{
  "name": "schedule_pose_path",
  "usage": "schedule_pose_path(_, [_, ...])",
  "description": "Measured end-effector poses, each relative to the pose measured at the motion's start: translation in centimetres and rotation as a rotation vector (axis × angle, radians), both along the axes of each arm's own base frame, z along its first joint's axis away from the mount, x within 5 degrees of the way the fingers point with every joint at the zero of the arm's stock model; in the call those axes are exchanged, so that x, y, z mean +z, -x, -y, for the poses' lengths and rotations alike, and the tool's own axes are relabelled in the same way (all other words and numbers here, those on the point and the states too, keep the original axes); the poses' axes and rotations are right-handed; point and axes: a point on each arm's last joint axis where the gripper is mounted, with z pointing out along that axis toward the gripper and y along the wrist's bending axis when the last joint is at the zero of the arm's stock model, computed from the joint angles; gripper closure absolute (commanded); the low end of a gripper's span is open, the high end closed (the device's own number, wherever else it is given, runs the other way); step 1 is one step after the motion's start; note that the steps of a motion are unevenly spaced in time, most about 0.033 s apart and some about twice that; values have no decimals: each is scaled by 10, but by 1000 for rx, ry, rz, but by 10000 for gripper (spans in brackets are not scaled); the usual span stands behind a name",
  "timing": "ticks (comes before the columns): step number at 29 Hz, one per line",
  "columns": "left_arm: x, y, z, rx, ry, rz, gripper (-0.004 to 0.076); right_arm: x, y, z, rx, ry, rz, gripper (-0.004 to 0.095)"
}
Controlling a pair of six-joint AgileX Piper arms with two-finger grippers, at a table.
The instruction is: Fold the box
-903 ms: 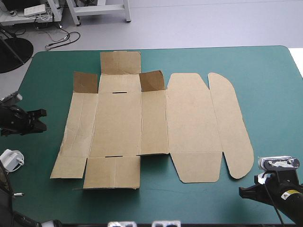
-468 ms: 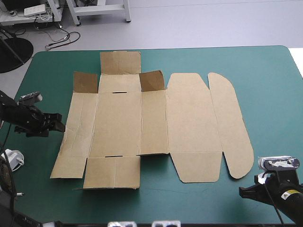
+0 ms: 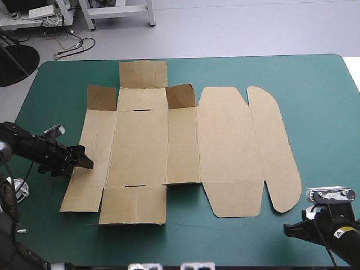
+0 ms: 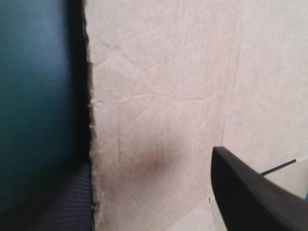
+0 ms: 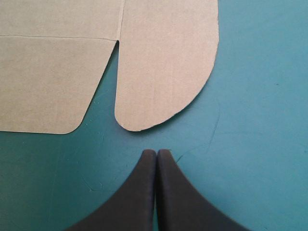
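Observation:
The brown box (image 3: 185, 146) lies as a flat cut sheet across the middle of the teal-green table. Two small flaps (image 3: 180, 95) on its far side stand slightly raised. My left gripper (image 3: 84, 161) is at the sheet's left edge and open. In the left wrist view the left gripper (image 4: 149, 163) straddles that edge of the box (image 4: 163, 72): one black finger (image 4: 250, 192) is over the board, the other (image 4: 72, 202) low beside the edge. My right gripper (image 3: 288, 228) rests shut near the table's front right corner. In the right wrist view the right gripper (image 5: 156, 153) points at the box's rounded flap (image 5: 163, 62) without touching it.
Bare teal-green cover (image 3: 320, 112) runs to the right of the box and along the front edge (image 3: 225, 247). A small white object (image 3: 16, 188) lies by the table's left edge near the left arm.
The left arm has moved right and toward the front, from over the table's left side to the box's left edge. The right arm and the box have not moved.

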Motion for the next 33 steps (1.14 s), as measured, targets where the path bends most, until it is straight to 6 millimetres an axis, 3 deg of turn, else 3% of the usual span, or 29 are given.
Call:
schedule_pose_path(7, [-5, -7, 2, 37, 88, 8, 252, -1, 1, 0, 3, -2, -13, 928])
schedule_pose_path(13, [-7, -13, 17, 22, 135, 27, 265, -1, 1, 0, 1, -4, -14, 928])
schedule_pose_path(15, [-7, -14, 21, 13, 139, 28, 336, -1, 1, 0, 1, -4, -14, 928])
schedule_pose_path(17, [-9, -15, 23, 12, 140, 25, 463, -1, 1, 0, 1, -4, -14, 928])
schedule_pose_path(20, [-12, -16, 23, 18, 136, 16, 729, -1, 1, 0, 0, -4, -14, 928])
schedule_pose_path(29, [-8, -18, 25, 25, 152, 13, 733, -1, 1, 0, 0, -4, -14, 928])
schedule_pose_path(31, [-2, -21, 25, -8, 105, 33, 733, -1, 1, 0, 0, -4, -14, 928])
schedule_pose_path(33, [19, -22, 31, -109, -6, 101, 733, -1, 1, 0, 0, -4, -14, 928])
